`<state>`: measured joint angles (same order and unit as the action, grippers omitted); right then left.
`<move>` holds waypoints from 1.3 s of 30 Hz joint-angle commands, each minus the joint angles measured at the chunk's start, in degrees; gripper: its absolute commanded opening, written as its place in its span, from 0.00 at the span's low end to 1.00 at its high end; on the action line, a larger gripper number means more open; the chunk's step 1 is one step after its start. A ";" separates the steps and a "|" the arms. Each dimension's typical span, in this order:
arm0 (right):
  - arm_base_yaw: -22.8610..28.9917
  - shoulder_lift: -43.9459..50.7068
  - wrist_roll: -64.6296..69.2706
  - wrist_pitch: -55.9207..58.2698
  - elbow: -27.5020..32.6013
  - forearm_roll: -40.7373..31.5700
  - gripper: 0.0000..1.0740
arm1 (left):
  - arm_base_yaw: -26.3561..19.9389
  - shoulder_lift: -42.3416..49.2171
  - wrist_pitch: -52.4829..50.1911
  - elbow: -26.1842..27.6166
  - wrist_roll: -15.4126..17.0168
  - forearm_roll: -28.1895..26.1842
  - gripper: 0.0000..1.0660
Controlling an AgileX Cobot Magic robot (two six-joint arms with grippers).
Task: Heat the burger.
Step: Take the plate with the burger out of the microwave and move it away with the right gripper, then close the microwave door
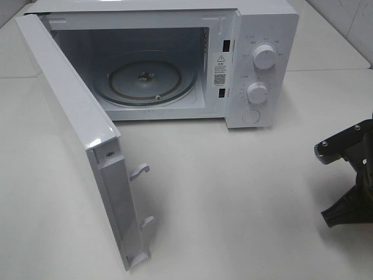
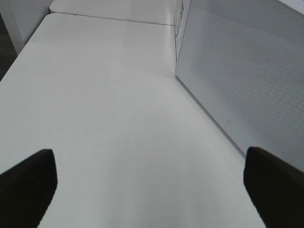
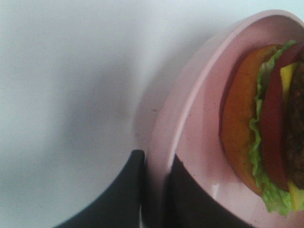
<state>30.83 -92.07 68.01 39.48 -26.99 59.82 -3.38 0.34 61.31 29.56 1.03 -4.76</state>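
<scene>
In the right wrist view the burger [image 3: 266,128], with its brown bun, green lettuce, yellow cheese and dark patty, lies on a pink plate [image 3: 199,123]. My right gripper [image 3: 154,190] is shut on the plate's rim, one black finger [image 3: 121,194] outside and the other inside. Whether the plate rests on the white table [image 3: 61,95] or hangs above it I cannot tell. The exterior view shows neither burger nor plate, only part of the right arm [image 1: 349,181] at the right edge. My left gripper [image 2: 149,190] is open and empty, well above the table beside the microwave door's outer face [image 2: 247,80].
The white microwave [image 1: 262,23] stands at the back with its cavity open and the glass turntable [image 1: 145,81] bare. Its door [image 1: 76,122] swings far out to the front left, latch hooks [image 1: 140,170] sticking out. Two knobs [image 1: 264,57] sit on its right panel.
</scene>
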 commanded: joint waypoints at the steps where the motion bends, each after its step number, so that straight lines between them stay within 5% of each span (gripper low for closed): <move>1: -1.09 -1.15 1.78 2.81 -0.34 4.24 0.02 | -0.34 0.29 -0.06 -0.11 0.34 0.06 0.94; 20: -5.61 -2.64 2.69 -4.53 -0.34 7.22 0.08 | -0.34 0.29 -0.06 -0.11 0.34 0.06 0.94; 32: -5.50 -2.46 2.41 -5.04 -0.34 5.04 0.36 | -0.34 0.29 -0.06 -0.11 0.34 0.06 0.94; 39: -5.44 -2.46 -0.69 -7.96 -0.34 1.49 0.39 | -0.34 0.29 -0.06 -0.11 0.34 0.06 0.94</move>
<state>25.38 -95.00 68.64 31.97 -27.04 61.88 -3.38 0.34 61.31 29.56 1.03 -4.76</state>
